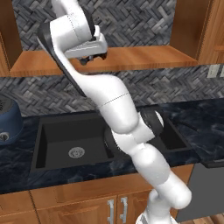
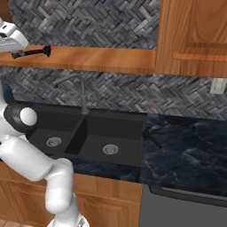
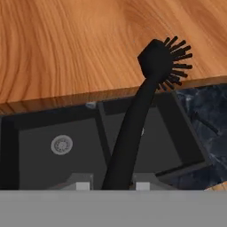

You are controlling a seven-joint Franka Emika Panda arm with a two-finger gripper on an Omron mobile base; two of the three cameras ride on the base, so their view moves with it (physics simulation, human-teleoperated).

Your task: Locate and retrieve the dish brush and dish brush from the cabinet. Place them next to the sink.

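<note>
Left base view: a kitchen wall of grey herringbone tile carries the cabinet (image 1: pixel 144 59), an open recess of orange-brown wood with 1 long flat shelf board. Below it a dark marbled desk (image 1: pixel 201 127) holds the sink (image 1: pixel 65 144), matte black, with 1 round silver drain visible in the near basin; the white arm crosses in front of the other basin. A round navy-blue appliance (image 1: pixel 6 120) stands on the desk at the left edge. Lower doors of the same wood, with silver handles (image 1: pixel 117 210), run beneath the desk.

Right base view: the sink shows 2 basins and 2 drains, with a slim grey faucet (image 2: pixel 77 91) rising behind the divider. A closed upper door (image 2: pixel 193 35) adjoins the shelf on the right, and a dark grey appliance front (image 2: pixel 177 208) sits under the desk. The dish brush (image 2: pixel 33 52), long-handled, lies level just over the front of the shelf board, its head pointing right. A second small dark object (image 2: pixel 152 138) lies on the desk just right of the sink; its form is too small to tell.

Hand view: the brush handle runs from between the 2 fingertips up to the bristly head, which sits over the shelf's front edge, with the sink below. The claw (image 3: pixel 108 185) is closed narrowly on the handle.
</note>
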